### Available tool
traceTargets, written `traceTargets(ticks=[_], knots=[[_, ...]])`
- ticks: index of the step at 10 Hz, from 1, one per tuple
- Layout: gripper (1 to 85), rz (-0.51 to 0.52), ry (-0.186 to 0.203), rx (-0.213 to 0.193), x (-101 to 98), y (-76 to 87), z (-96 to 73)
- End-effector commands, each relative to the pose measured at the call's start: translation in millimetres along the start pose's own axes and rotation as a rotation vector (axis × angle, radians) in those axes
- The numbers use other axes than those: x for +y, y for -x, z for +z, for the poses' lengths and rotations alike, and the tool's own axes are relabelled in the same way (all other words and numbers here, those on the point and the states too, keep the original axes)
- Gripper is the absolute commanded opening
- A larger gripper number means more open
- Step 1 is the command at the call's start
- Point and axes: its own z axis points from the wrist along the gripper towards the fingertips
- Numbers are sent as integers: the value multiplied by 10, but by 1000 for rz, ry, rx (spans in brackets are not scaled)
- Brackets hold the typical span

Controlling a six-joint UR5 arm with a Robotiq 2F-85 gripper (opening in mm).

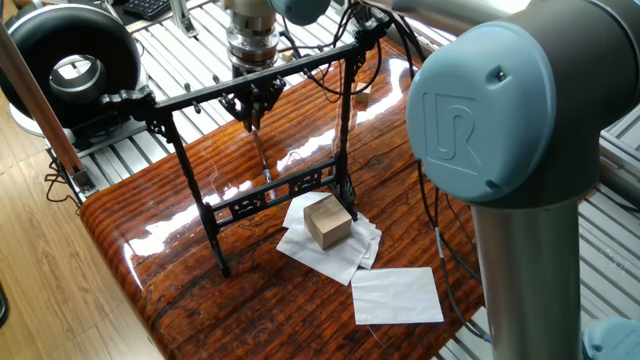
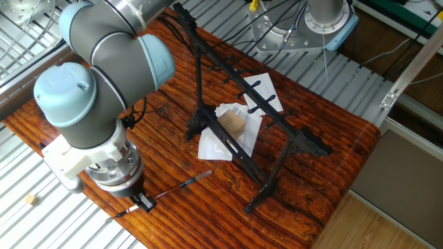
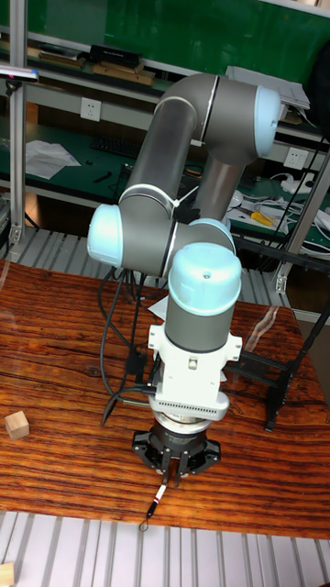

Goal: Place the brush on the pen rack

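Note:
The brush [image 2: 181, 185] is a thin dark rod lying flat on the wooden table [image 2: 332, 131], its tip pointing toward the pen rack [image 2: 242, 86]. My gripper [image 2: 142, 202] points straight down over the brush's handle end. The fingers are still a little apart, not yet shut on the brush. From the tall fixed view, the gripper [image 3: 170, 474] has a short length of brush [image 3: 156, 503] sticking out toward the table edge. The black pen rack [image 1: 250, 85] stands upright mid-table. Through it I see the gripper [image 1: 255, 118] and the brush [image 1: 263, 160] behind.
A small wooden block [image 1: 327, 221] sits on crumpled white paper [image 1: 325, 248] at the rack's foot, and another white sheet [image 1: 397, 295] lies nearer the table edge. A wooden cube [image 3: 16, 425] rests on the table's far side. Metal slats [image 2: 62, 228] border the table.

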Motion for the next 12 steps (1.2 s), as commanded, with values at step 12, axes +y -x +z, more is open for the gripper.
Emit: traceTargets(ticks=[12], knots=[[263, -24, -6, 41, -31, -105, -20]])
